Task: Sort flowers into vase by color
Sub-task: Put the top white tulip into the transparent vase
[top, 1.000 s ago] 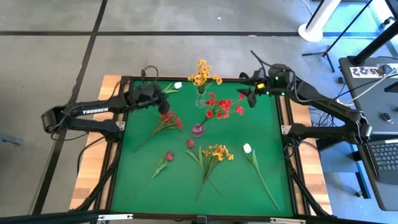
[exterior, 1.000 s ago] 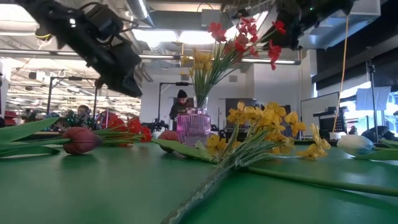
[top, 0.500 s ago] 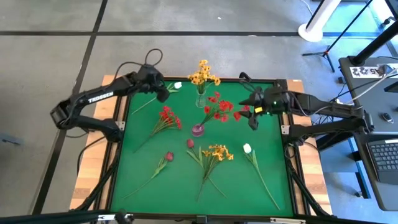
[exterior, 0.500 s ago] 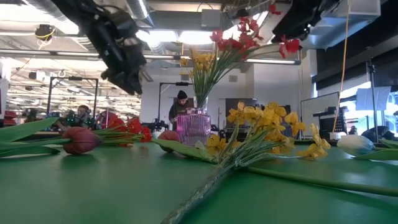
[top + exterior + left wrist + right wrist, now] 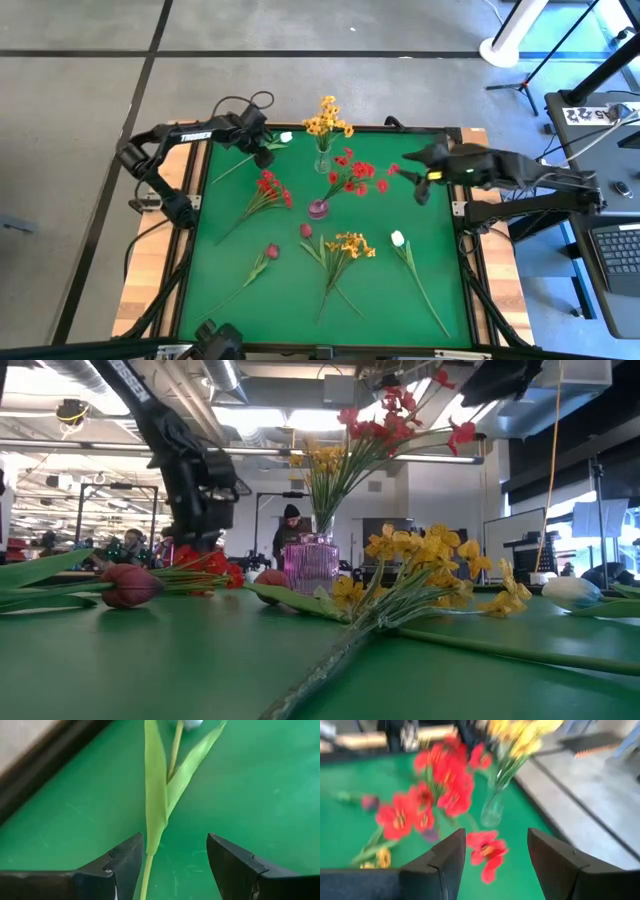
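A white-bud flower (image 5: pixel 284 137) lies flat at the table's far left; its stem and leaves (image 5: pixel 156 795) run between the fingers of my open left gripper (image 5: pixel 175 845), which stands low over it (image 5: pixel 264 154) without touching. My right gripper (image 5: pixel 413 176) is open and holds nothing, to the right of a red blossom cluster (image 5: pixel 355 170) whose stem stands in the small purple vase (image 5: pixel 318 208); the blossoms (image 5: pixel 445 790) show ahead of its fingers. Yellow blossoms (image 5: pixel 325 118) stand in the clear glass vase (image 5: pixel 322 160).
Lying on the green mat: a red cluster (image 5: pixel 270 190), two dark red buds (image 5: pixel 272 250) (image 5: pixel 306 230), a yellow-orange cluster (image 5: pixel 350 244) and a second white bud (image 5: pixel 397 238). The table's black frame (image 5: pixel 200 160) runs close behind the left gripper.
My left gripper has moved from above the loose red cluster toward the table's far-left corner and come down over the white-bud flower's stem. My right gripper has shifted a little, still beside the red cluster, which stays in the purple vase.
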`<state>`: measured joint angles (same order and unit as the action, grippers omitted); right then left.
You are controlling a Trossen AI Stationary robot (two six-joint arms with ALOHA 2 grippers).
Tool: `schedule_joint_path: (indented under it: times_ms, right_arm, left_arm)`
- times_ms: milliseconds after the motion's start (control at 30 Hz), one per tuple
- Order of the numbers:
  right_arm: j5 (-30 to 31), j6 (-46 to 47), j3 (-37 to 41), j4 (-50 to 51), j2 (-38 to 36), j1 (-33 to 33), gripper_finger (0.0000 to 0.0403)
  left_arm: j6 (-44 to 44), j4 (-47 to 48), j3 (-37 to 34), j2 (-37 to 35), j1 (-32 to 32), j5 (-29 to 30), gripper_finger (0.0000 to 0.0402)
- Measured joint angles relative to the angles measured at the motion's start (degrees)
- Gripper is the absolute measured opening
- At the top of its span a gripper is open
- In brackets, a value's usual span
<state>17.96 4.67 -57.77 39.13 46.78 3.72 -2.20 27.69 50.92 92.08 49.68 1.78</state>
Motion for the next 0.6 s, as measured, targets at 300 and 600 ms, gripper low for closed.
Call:
schedule_joint_path:
  times_ms: [300,600]
  right_arm:
    - [1.6,-1.4,0.2,-2.5,-8.8,0.0,0.0209]
    - [3.5,-6.4,4.2,-12.7,-14.6,0.0,0.0209]
  left_arm:
    - [1.2,-0.2,0.0,3.8,1.8,4.5,0.0211]
    - [1.7,-0.3,0.3,6.6,1.6,3.7,0.0126]
